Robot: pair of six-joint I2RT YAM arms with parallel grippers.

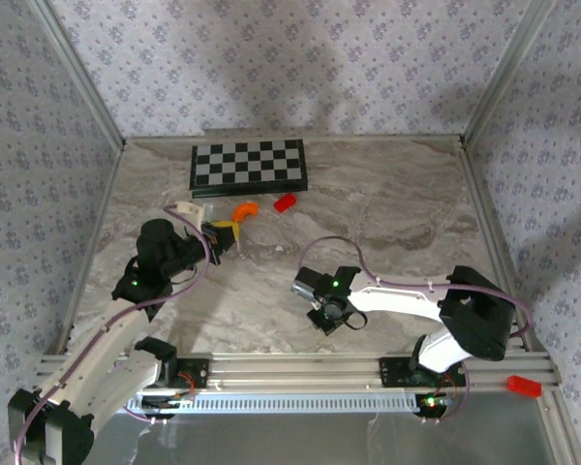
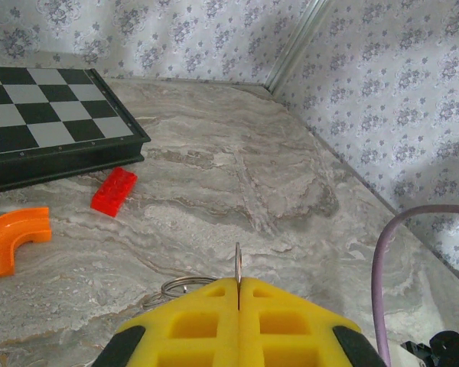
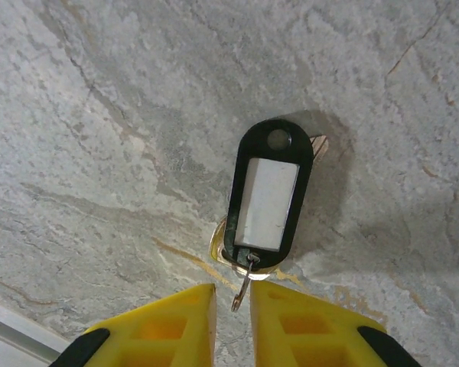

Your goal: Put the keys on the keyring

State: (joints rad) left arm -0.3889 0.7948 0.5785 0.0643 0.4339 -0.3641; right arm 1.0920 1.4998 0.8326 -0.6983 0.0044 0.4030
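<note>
Black-tagged keys (image 3: 264, 195) bear a plain white label (image 3: 266, 206).

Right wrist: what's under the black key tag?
What looks like a metal key lies under the black key tag: rounded end showing lower left, tip upper right. Its middle is covered.

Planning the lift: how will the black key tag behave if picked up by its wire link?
The key tag looks flat, thin plastic, so probably light. Hanging from the wire link, it would likely dangle and swing. Pushed, it should slide, not roll.
</note>
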